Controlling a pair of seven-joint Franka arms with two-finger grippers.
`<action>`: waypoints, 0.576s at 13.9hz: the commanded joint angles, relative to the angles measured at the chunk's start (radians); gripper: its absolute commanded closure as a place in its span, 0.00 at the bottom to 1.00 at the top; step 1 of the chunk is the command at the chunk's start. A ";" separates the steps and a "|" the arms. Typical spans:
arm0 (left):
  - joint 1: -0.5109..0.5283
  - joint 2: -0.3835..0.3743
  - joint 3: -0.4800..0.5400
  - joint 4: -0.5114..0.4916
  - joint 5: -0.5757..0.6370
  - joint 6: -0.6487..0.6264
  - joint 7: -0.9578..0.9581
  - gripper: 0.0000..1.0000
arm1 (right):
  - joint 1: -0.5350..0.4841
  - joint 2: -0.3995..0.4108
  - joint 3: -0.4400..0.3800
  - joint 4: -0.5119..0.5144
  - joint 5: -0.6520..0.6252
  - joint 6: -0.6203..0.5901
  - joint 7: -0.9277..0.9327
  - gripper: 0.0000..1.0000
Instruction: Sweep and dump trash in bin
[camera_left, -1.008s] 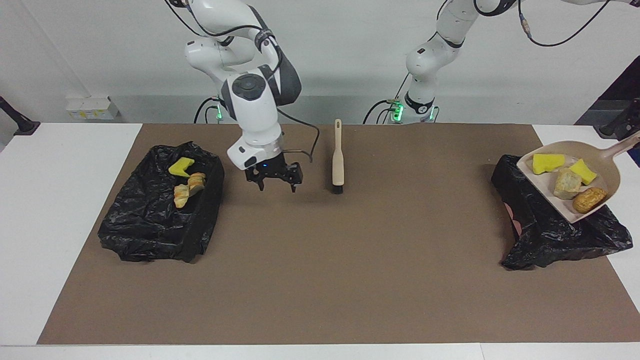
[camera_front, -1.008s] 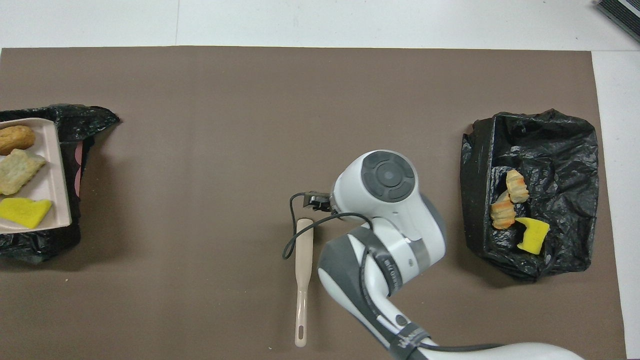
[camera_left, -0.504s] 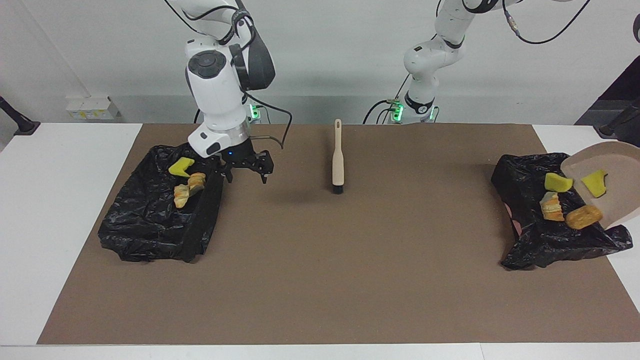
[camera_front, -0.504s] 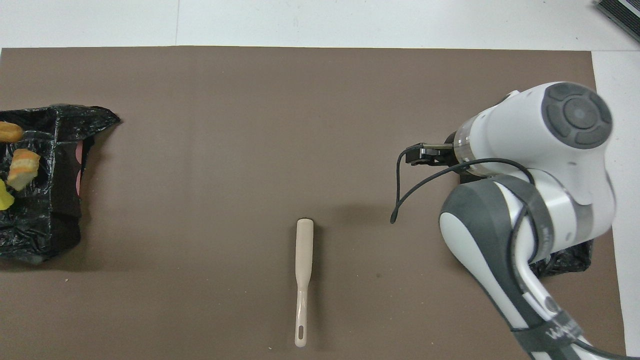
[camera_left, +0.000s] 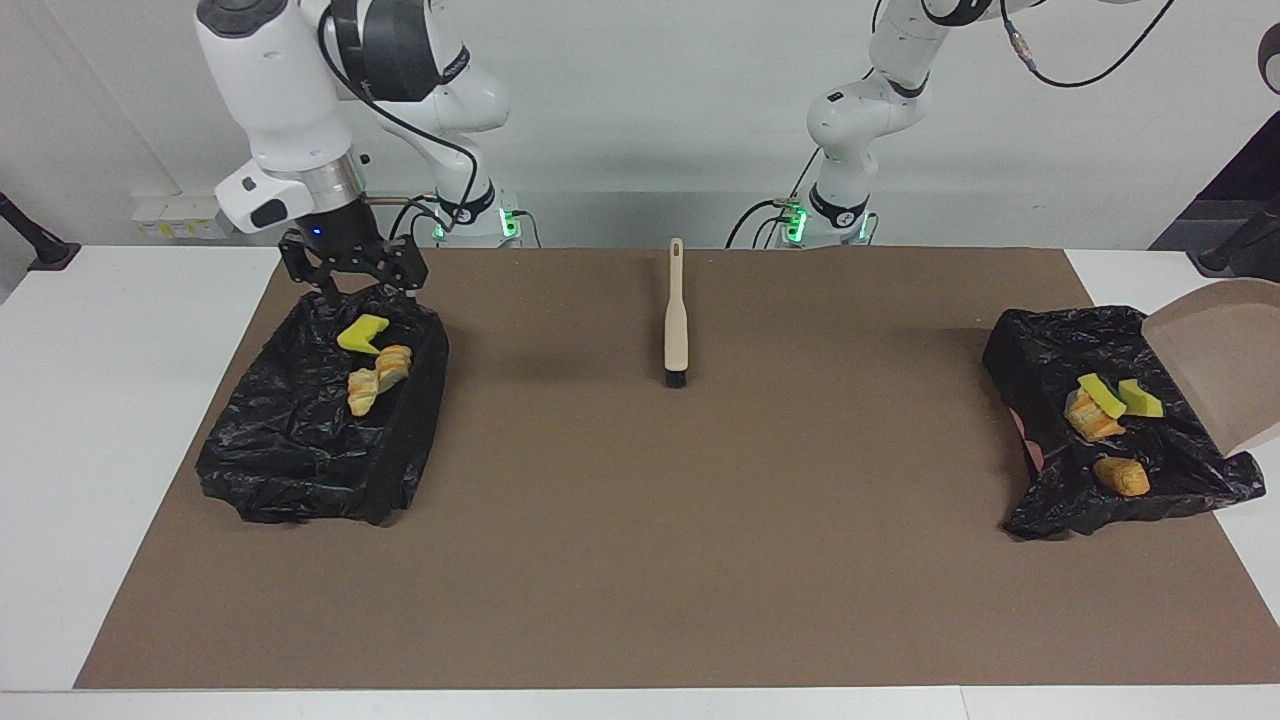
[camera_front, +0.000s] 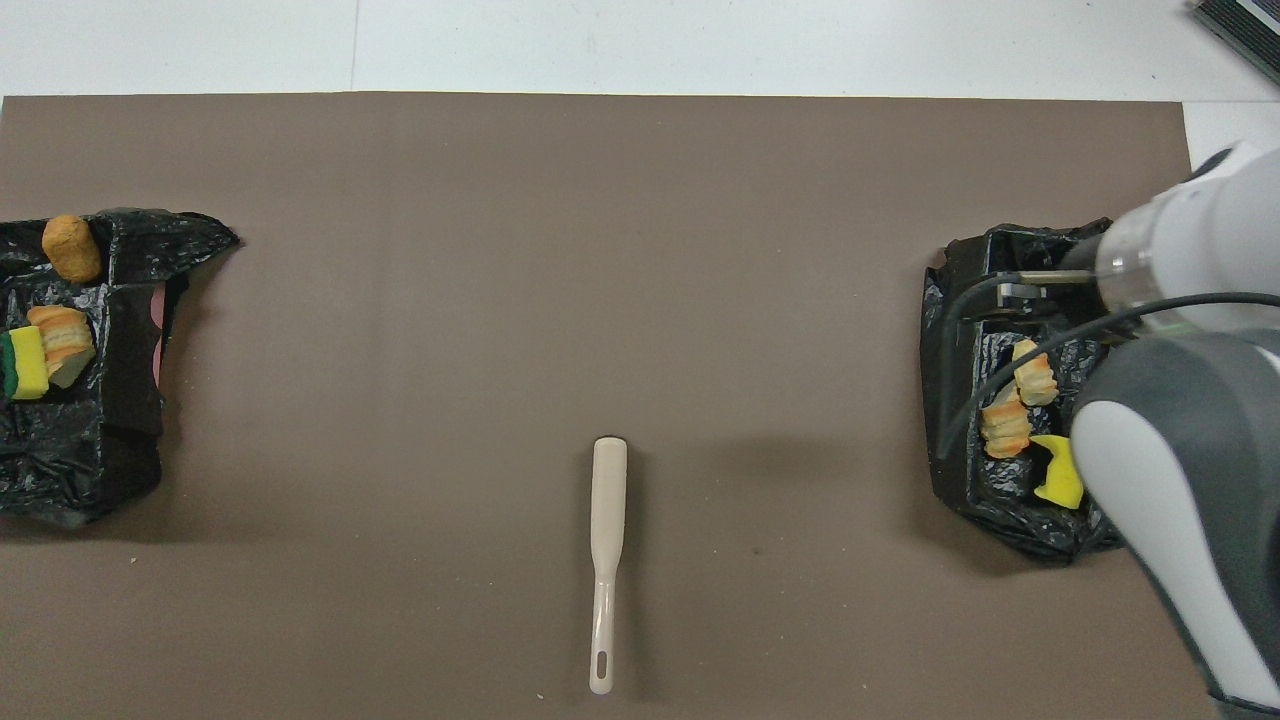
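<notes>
The trash lies in two black bag-lined bins. In the bin (camera_left: 1040, 340) (camera_front: 150, 235) at the left arm's end are yellow sponge bits (camera_left: 1100, 392) (camera_front: 28, 362), a pale layered lump (camera_left: 1088, 422) (camera_front: 62, 335) and an orange-brown lump (camera_left: 1120, 477) (camera_front: 72, 248). The beige dustpan (camera_left: 1220, 350) hangs tipped and empty over this bin; its handle and my left gripper are out of view. In the bin (camera_left: 300, 470) (camera_front: 1010, 520) at the right arm's end are a yellow sponge bit (camera_left: 362, 333) (camera_front: 1060, 472) and two bread-like lumps (camera_left: 380, 375) (camera_front: 1005, 425). My right gripper (camera_left: 358, 288) (camera_front: 1012, 300) hangs open and empty over that bin.
The beige brush (camera_left: 676, 320) (camera_front: 607, 560) lies on the brown mat (camera_left: 640, 520) midway between the arms, handle toward the robots, bristles pointing away. White table shows around the mat.
The dustpan tipped and its sponge bits and lumps slid into the bin at the left arm's end. My right gripper rose and swung from beside the brush to over the bin at its own end.
</notes>
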 joint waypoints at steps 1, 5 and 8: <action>-0.037 -0.033 0.003 -0.032 0.006 -0.040 -0.004 1.00 | -0.008 -0.006 -0.052 0.129 -0.007 -0.182 -0.123 0.00; -0.063 -0.044 0.003 -0.032 -0.106 -0.120 -0.009 1.00 | -0.001 -0.079 -0.067 0.062 -0.007 -0.236 -0.154 0.00; -0.065 -0.052 0.003 -0.039 -0.240 -0.169 -0.068 1.00 | -0.001 -0.078 -0.066 0.063 -0.006 -0.206 -0.154 0.00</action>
